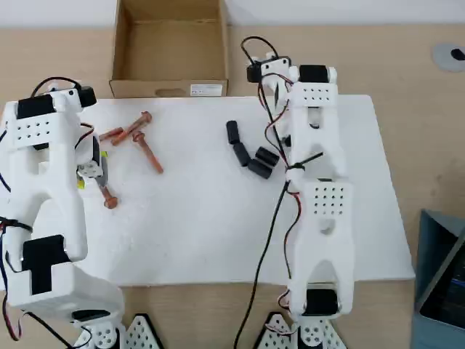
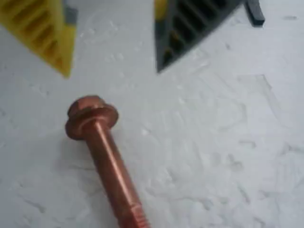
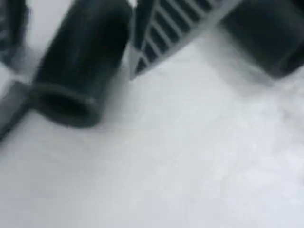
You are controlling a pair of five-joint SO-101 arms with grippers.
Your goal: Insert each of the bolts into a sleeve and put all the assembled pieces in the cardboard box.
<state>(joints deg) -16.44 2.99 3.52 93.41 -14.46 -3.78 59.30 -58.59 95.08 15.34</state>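
A copper bolt lies flat on the white mat, its flanged head just beneath my left gripper, whose fingers, one yellow and one mostly dark grey, stand open above it. From above, that bolt is at the mat's left side by the left gripper. Three more bolts lie loose farther back. Several black sleeves are grouped mid-mat. My right gripper is down among them, open, with one sleeve lying between a ribbed finger and a grey edge. Another sleeve lies beyond that finger.
The open cardboard box stands at the mat's far edge, with nothing in it. Black and red cables run along the right arm. A grey-blue container stands off the mat at the right edge.
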